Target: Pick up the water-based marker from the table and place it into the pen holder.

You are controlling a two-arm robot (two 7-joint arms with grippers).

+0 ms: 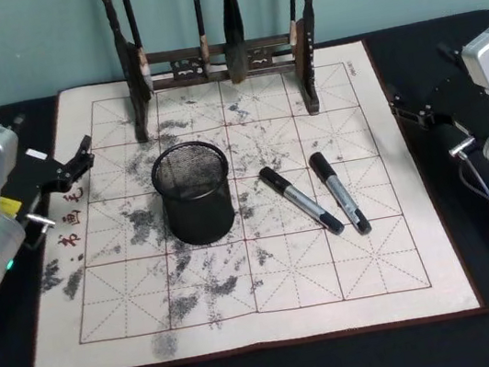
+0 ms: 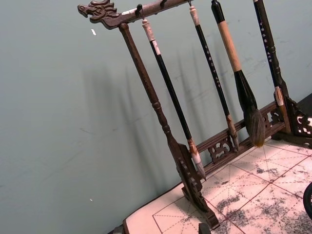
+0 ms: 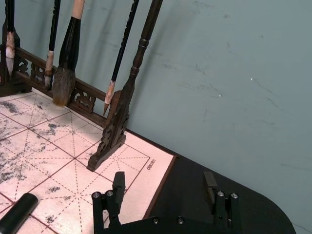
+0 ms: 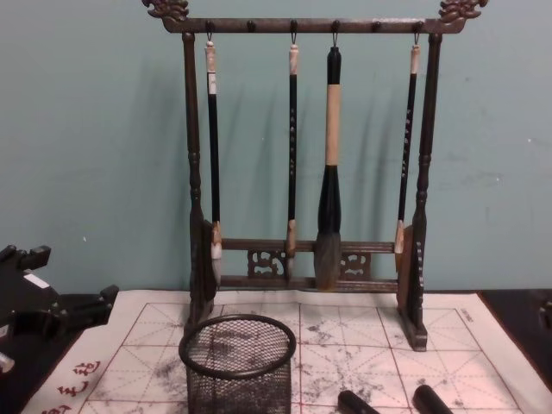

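Two black markers with grey barrels lie side by side on the mat, right of the pen holder: one (image 1: 300,199) nearer it, the other (image 1: 339,192) farther right. Their capped ends (image 4: 358,403) (image 4: 431,398) peek up in the chest view, and one end (image 3: 17,214) shows in the right wrist view. The pen holder (image 1: 194,194) (image 4: 238,366), a black mesh cup, stands upright and looks empty. My left gripper (image 1: 85,160) (image 4: 73,276) hovers open at the mat's left edge. At the mat's right edge my right gripper (image 1: 397,108) (image 3: 164,181) is open, holding nothing.
A tall dark wooden brush rack (image 1: 215,58) (image 4: 302,172) with several hanging brushes stands at the mat's back edge, close behind the pen holder. The ink-stained gridded mat (image 1: 248,323) covers a black table, with a teal wall behind.
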